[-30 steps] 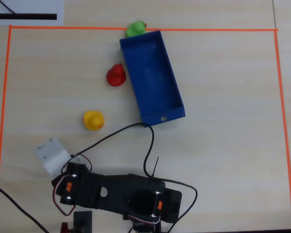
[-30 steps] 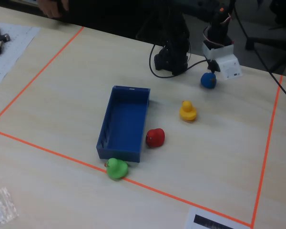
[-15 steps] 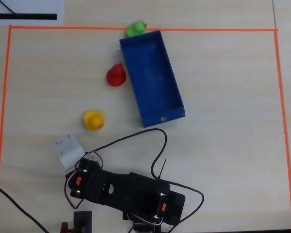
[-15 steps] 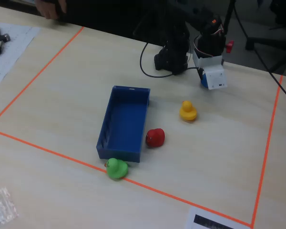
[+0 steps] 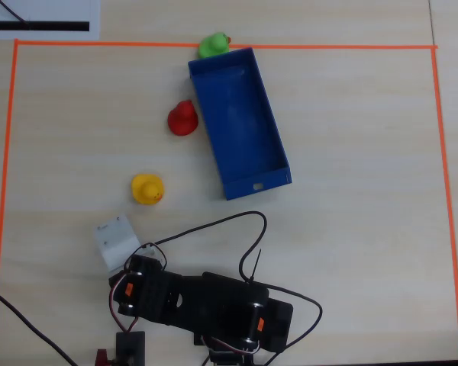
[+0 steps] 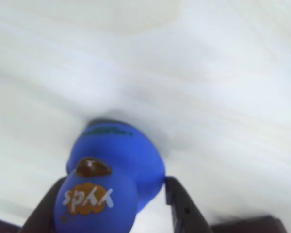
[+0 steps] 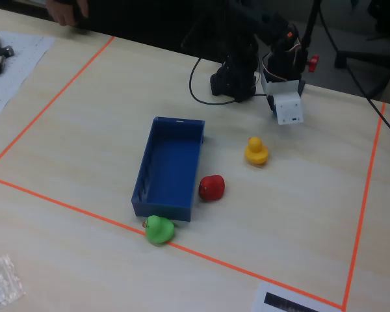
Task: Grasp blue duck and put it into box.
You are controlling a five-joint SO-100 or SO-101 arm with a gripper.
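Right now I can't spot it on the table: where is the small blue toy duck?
In the wrist view the small blue toy duck sits between the gripper fingers, resting on the table.

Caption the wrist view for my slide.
Blue duck gripped between the jaws, resting on the blurred pale wooden table.

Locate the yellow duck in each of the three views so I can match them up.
Overhead view: yellow duck left of centre, left of the blue box's slotted end.
Fixed view: yellow duck right of centre, right of the box.
Wrist view: not in it.
Shared landmark: the red duck beside the box.
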